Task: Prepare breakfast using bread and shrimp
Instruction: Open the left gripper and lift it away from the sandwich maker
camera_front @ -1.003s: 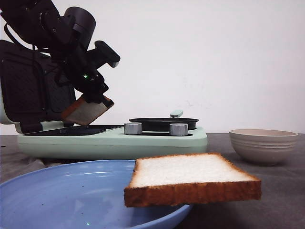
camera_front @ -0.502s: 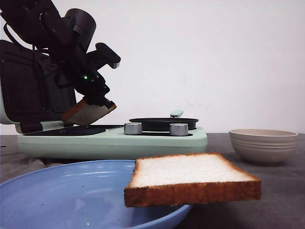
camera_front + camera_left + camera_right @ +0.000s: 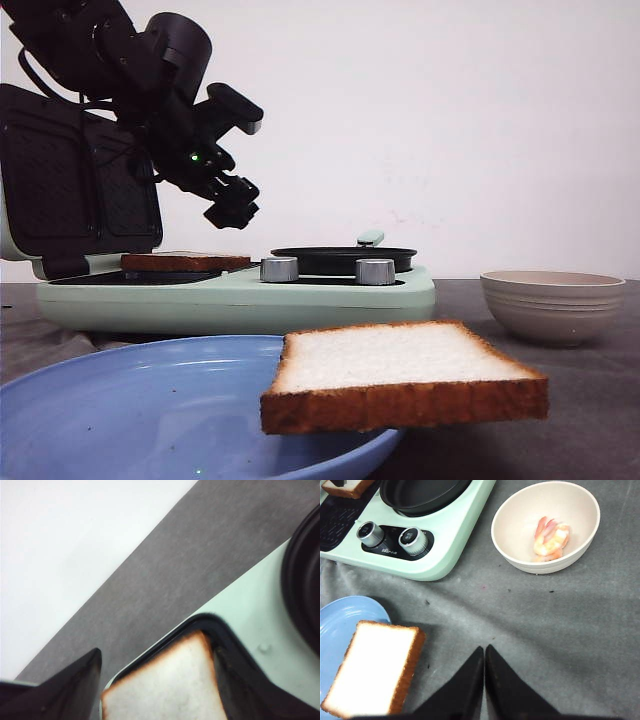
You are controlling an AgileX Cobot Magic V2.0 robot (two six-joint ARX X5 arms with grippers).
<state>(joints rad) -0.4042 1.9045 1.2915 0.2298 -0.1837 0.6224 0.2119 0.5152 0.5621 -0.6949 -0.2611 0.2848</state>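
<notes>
One slice of bread lies flat on the black griddle plate of the mint-green breakfast machine. My left gripper hovers just above that slice, open and holding nothing. The second slice of bread rests on the rim of the blue plate, overhanging it. The orange-pink shrimp sits inside the beige bowl. Over the grey table my right gripper is shut and empty, between the plate and the bowl; the front view does not show it.
The machine's dark lid stands open behind the griddle. A black pan sits on the machine's right half, with two silver knobs in front. Grey cloth covers the table.
The left gripper held the slice tilted above the griddle. It has let go; the slice now lies flat on the plate and the gripper has risen slightly to the right.
</notes>
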